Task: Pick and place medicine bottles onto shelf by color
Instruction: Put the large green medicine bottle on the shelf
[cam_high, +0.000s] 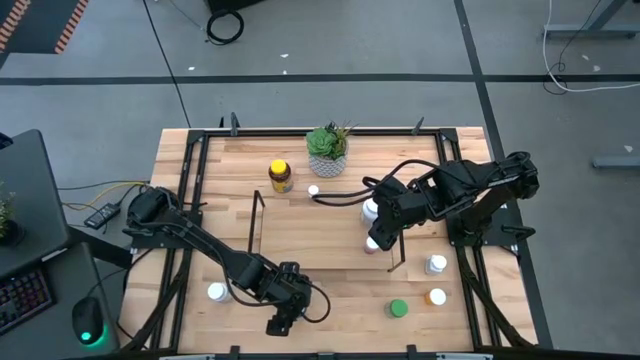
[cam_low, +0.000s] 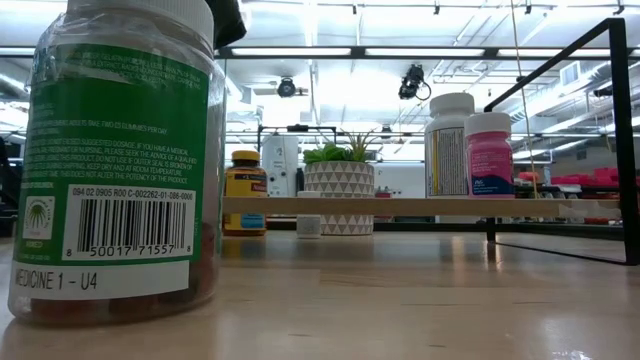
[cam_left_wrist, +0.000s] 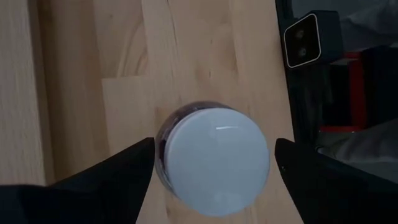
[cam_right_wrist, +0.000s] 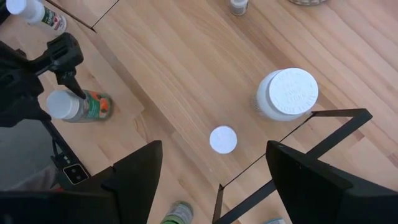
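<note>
Left gripper (cam_high: 281, 322) hangs low at the near edge of the table (cam_high: 330, 295), fingers spread wide, and straddles a white-capped bottle (cam_left_wrist: 213, 163): the cap sits between the two fingers with a gap on either side, so nothing is gripped. In the low view that bottle looms large, green label and all. Over on the other side, the right gripper (cam_high: 377, 236) hovers above the right end of the shelf (cam_high: 300, 240), fingers open and empty. Below it on the shelf floor stand a large white bottle (cam_right_wrist: 287, 93) and, just beside it, a smaller white-capped one (cam_right_wrist: 223, 139), which shows pink in the low view. Scattered on the table: an amber yellow-capped bottle (cam_high: 281, 175) near the potted plant (cam_high: 328, 150), a green-capped bottle (cam_high: 398, 308), a white-capped orange bottle (cam_high: 437, 297) and another white one (cam_high: 436, 265) off the shelf's right end.
</note>
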